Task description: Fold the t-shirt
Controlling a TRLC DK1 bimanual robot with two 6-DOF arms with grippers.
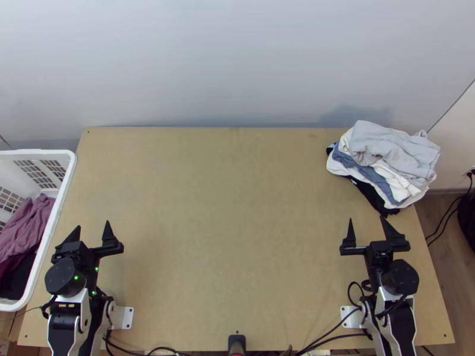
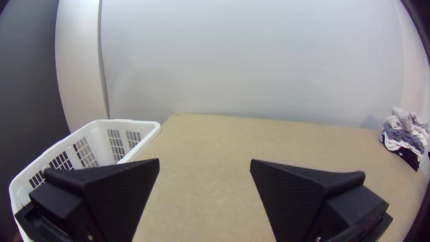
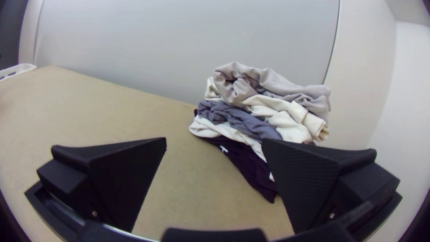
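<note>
Wooden table (image 1: 237, 237): my left gripper (image 1: 93, 225) and right gripper (image 1: 366, 218) spread; cloth (image 1: 27, 228) in basket (image 1: 62, 199) looks soft, light; pinch its upper fold.

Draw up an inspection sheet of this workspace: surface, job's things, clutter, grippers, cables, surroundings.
Surface: light wooden table, no spill seen.
Job's things: pile of clothes at the far right corner, grey cloth on top, loosely bunched; whether one is the t-shirt, cannot tell. White basket at the left edge, mauve cloth inside.
Clutter: small black object at the near edge, use unclear.
Grippers: left gripper and right gripper both open, holding nothing.
Cables: black cables along the near edge, by the arm bases.
Surroundings: pale wall behind, wood floor at right.
</note>
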